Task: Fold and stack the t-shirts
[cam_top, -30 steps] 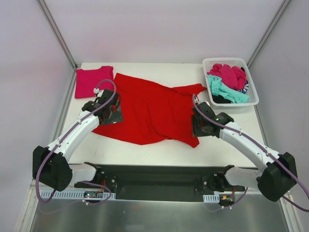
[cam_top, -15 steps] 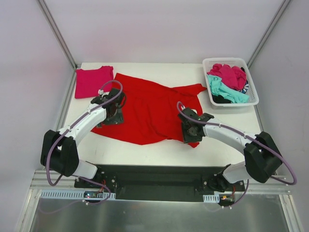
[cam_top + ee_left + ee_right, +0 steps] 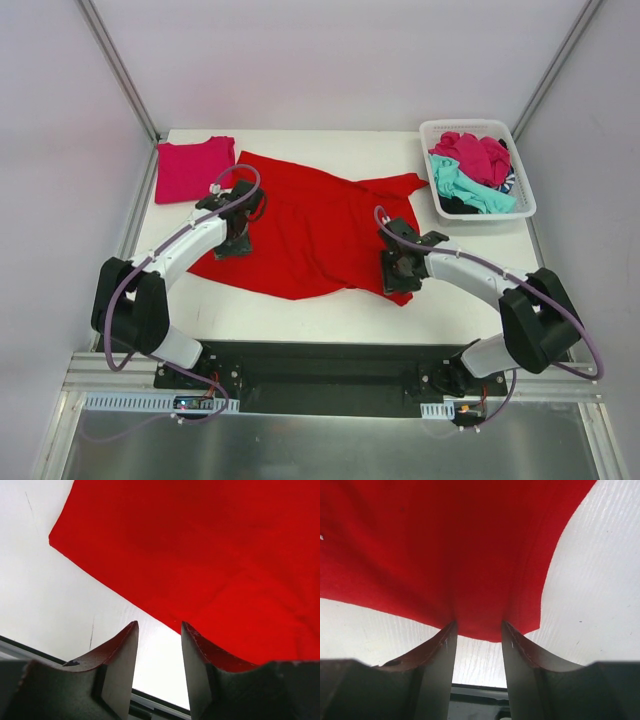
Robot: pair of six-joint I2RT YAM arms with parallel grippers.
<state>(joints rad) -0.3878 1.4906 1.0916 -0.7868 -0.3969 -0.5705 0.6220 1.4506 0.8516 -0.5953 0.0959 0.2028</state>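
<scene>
Two arms are working one red t-shirt [image 3: 310, 225]. It lies spread across the middle of the table [image 3: 330, 145], loosely wrinkled, and its far right corner reaches toward the basket [image 3: 465, 123].

Left gripper [image 3: 237, 243] is at the shirt's left edge. Its jaws stand apart with a narrow gap. The wrist view shows bare table through that gap and the red edge running diagonally just past the fingertips. One finger is above the cloth and the other is over white table. No cloth is pinched.

Right gripper [image 3: 395, 275] is at the shirt's near right corner. It's part open at the hem: in the wrist view the red cloth sits between the fingers [image 3: 437, 655], with creases running up from both tips. The hem's edge ends just inside the gap.

Other shirts:
- The pink t-shirt [image 3: 192, 168] lies folded flat on the far left corner, just beside the red one's edge. I can't tell whether they touch.
- The basket on the far right corner holds a heap: a magenta shirt [image 3: 475, 155] on top, a teal shirt [image 3: 465, 188] under it and a dark shirt [image 3: 458, 205] at the near side.

The tabletop is white with a faint grain. Plain white walls [image 3: 330, 60] stand on three sides, with metal frame posts [image 3: 120, 70] at the corners. A black base plate [image 3: 320, 365] runs along the near edge and carries both arm bases.
</scene>
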